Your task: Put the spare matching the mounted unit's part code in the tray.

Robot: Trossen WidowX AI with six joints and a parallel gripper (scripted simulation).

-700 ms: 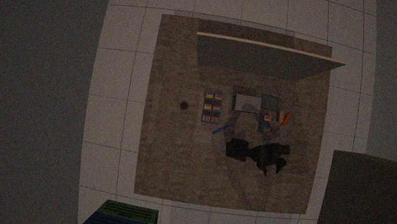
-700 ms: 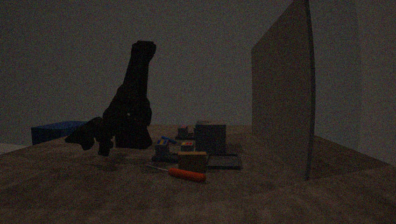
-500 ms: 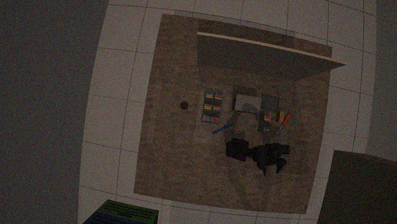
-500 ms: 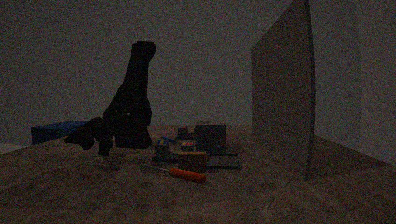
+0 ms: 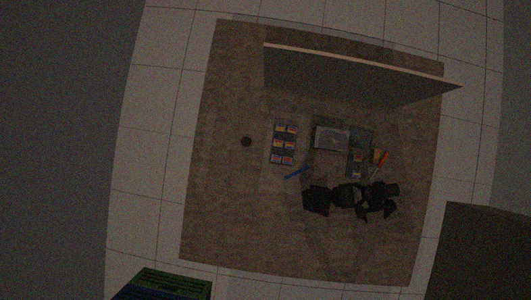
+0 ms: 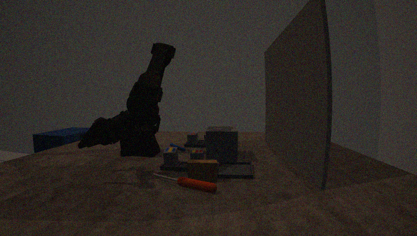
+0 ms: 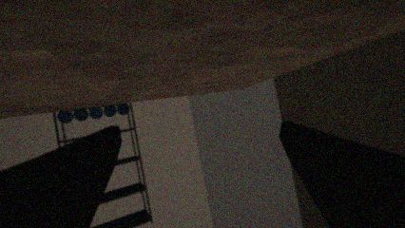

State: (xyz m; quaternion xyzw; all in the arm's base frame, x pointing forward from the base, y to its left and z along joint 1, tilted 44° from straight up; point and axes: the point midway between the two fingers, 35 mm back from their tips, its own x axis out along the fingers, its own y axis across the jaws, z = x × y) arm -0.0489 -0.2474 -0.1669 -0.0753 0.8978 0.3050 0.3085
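Observation:
My gripper (image 5: 376, 215) (image 6: 80, 145) (image 7: 202, 131) is open and empty, on the side of the arm away from the parts. A dark rack (image 5: 283, 152) holds several spares with coloured labels, in two columns. A small dark tray (image 5: 361, 138) (image 6: 235, 176) is empty, beside a large grey box (image 5: 331, 138) (image 6: 222, 146). A dark base (image 6: 174, 168) holds a block with a red and yellow label (image 5: 357, 158) (image 6: 197, 154) and one with a blue and yellow label (image 5: 356, 174) (image 6: 170, 155). Which is the mounted unit is unclear; no part code is readable.
A tan block (image 5: 376, 154) (image 6: 202, 170) and an orange screwdriver (image 5: 383, 158) (image 6: 197, 184) lie beside the base. A blue stick (image 5: 296, 172) (image 6: 177, 147) lies near the rack, and a dark round thing (image 5: 245, 141) beyond it. A tall panel (image 5: 349, 74) (image 6: 295, 96) stands behind the box.

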